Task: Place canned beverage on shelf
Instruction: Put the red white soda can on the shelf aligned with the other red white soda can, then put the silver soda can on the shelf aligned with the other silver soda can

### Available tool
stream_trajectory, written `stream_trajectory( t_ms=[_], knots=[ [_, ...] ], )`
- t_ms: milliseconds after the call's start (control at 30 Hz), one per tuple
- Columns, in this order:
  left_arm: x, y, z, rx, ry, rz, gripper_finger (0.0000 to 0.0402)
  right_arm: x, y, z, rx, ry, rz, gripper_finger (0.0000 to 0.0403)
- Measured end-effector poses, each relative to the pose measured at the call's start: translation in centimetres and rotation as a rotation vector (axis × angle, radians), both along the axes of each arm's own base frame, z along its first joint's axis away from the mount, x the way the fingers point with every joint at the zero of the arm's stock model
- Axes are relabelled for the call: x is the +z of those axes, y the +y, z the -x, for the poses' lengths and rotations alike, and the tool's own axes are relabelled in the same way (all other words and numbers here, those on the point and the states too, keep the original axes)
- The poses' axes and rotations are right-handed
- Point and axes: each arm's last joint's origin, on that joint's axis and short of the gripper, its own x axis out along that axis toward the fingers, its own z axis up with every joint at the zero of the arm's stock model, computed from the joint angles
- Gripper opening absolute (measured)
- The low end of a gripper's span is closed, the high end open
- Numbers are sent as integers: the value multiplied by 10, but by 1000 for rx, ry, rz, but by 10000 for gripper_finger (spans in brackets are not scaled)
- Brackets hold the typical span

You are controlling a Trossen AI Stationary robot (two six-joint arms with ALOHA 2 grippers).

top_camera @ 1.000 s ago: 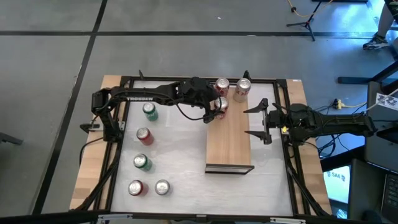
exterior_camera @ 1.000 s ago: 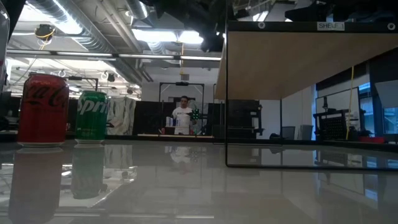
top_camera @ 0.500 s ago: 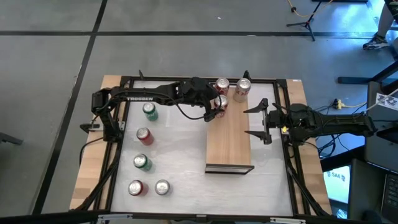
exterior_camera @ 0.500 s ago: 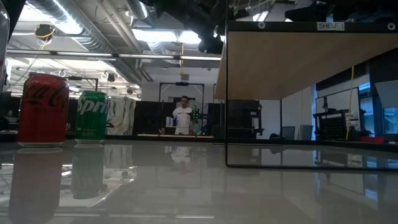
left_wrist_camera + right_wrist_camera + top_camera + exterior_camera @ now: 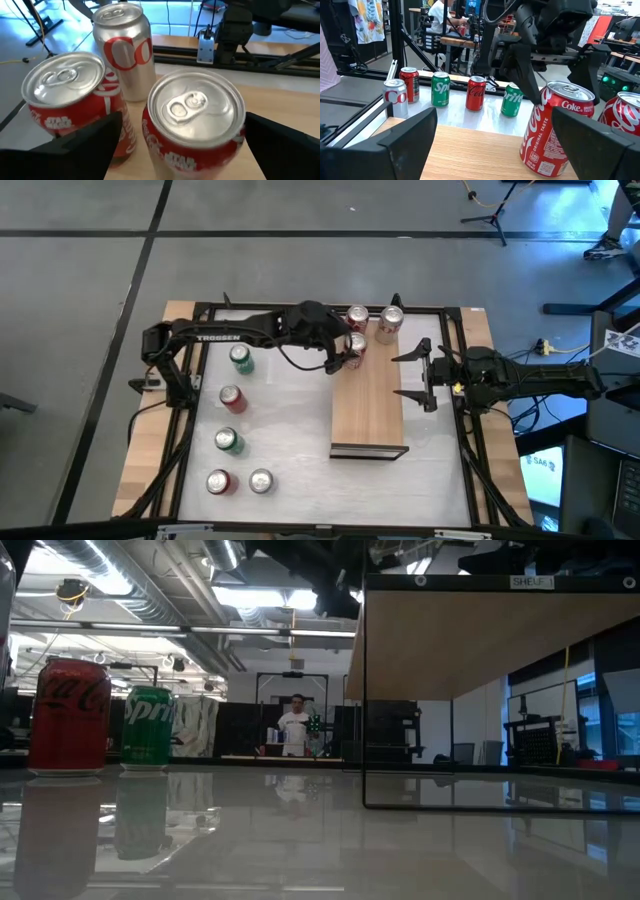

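Observation:
The light-wood shelf (image 5: 368, 405) lies on the table's right half. Three cans stand upright on its far end: a red one (image 5: 357, 316), a silver one (image 5: 390, 321) and a red Coke can (image 5: 352, 344) nearer the left edge. My left gripper (image 5: 346, 351) is open. Its fingers (image 5: 85, 145) stand on either side of the Coke can's top (image 5: 195, 107), and I see no touch. The right wrist view shows the same can (image 5: 555, 130) on its base. My right gripper (image 5: 422, 376) is open and empty beside the shelf's right edge.
Several loose cans stand on the white tabletop at the left, among them a green one (image 5: 240, 358), a red one (image 5: 232, 398) and a silver one (image 5: 261, 480). The shelf's near half (image 5: 368, 430) is bare. A black frame rail (image 5: 300, 308) edges the table.
My left gripper has drawn back a little toward the table's left and far side and risen slightly. The Coke can stays upright on the shelf's far end.

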Motion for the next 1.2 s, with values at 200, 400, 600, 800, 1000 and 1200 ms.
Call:
stream_trajectory(
  t_ms=[200, 400, 600, 800, 1000, 1200],
  knots=[
    [12, -3, 8, -4, -16, -3, 396, 0, 0, 0, 0, 0, 0, 386],
    [22, -8, 23, -7, 23, 5, 396, 0, 0, 0, 1, -1, 0, 386],
    [42, -19, 42, -27, 18, 5, 396, 0, 0, 0, 1, 0, -1, 386],
    [60, -43, 54, -98, -34, 3, 396, 0, 0, 0, 0, 0, -2, 386],
    [64, -76, 55, -153, -54, 92, 396, 0, 0, 0, 0, 0, -3, 386],
    [64, -112, 56, -170, -59, 284, 396, 0, 0, 0, 1, 0, -3, 386]
  ],
)
